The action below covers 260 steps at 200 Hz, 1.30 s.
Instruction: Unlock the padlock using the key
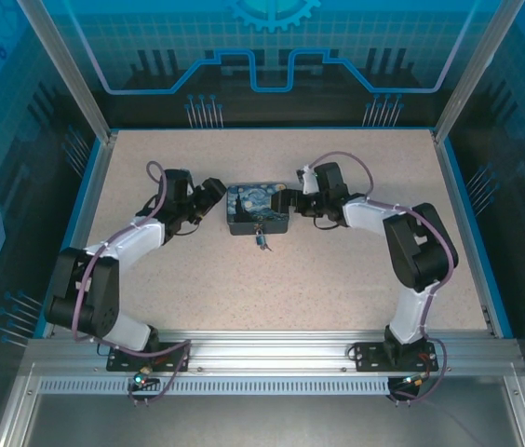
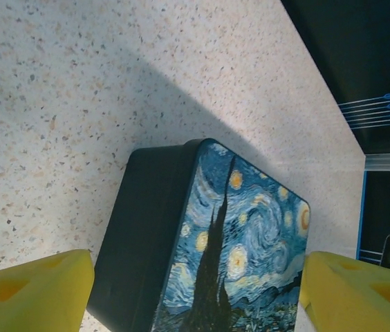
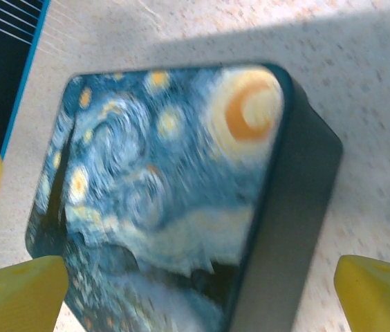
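- So, left fingers (image 2: pixel 29 287) and right fingers (image 3: pixel 378 290) gape wide beside the tin (image 1: pixel 257 207), holding nothing.
- Setup step, I'd say; next needs a fine pinch on the padlock (image 1: pixel 262 240).

A speckled beige table (image 1: pixel 272 289) sits inside blue-lit panelled walls (image 1: pixel 272 47), an aluminium rail (image 1: pixel 272 352) along its near edge

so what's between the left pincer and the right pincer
The painted tin with the swirly night sky sits between the left pincer and the right pincer, clearest in the top view.
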### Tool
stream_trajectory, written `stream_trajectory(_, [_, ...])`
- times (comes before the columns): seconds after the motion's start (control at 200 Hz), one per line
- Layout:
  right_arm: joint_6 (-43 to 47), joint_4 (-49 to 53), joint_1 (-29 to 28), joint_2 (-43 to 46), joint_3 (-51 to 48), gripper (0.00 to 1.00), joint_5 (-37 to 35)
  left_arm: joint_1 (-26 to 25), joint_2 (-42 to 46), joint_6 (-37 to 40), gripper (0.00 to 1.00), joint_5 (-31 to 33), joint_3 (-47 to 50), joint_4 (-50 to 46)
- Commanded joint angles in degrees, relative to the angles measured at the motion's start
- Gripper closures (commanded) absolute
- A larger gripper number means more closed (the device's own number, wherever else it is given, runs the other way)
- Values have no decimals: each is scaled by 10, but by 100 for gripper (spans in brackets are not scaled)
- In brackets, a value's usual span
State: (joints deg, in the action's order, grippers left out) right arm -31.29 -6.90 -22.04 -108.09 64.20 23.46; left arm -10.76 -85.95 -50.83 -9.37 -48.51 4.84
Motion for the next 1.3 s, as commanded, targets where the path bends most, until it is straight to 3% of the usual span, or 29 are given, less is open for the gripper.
stream_trajectory(0.0, [6, 7, 11, -42, 58, 3, 50, 0, 5, 15, 20, -15, -11, 13])
stream_trajectory(0.36, [-5, -23, 29, -141, 189, 3, 122, 1, 42, 37, 19, 12, -7, -22])
stream_trajectory(0.45, [22, 28, 40, -125, 198, 4, 62, 2, 50, 42, 19, 16, -8, -28])
stream_trajectory(0.52, [26, 34, 58, -85, 163, 3, 8, 1, 61, 46, 19, 23, -6, -34])
stream_trajectory(0.595, [18, 20, 77, -30, 107, 4, 0, 1, 80, 54, 19, 31, 0, -34])
stream_trajectory(0.74, [2, 6, 85, 85, -13, 17, 42, 1, 118, 58, 19, 45, 26, -20])
stream_trajectory(0.905, [-86, -80, 53, 170, -180, 27, 77, 1, 159, 57, 18, 51, 53, -1])
stream_trajectory(1.086, [-162, -185, -19, 160, -269, 36, 32, 2, 197, 61, 14, 65, 63, -21])
stream_trajectory(1.296, [-205, -292, -90, 86, -275, 45, -28, 1, 241, 44, 13, 54, 71, -53])
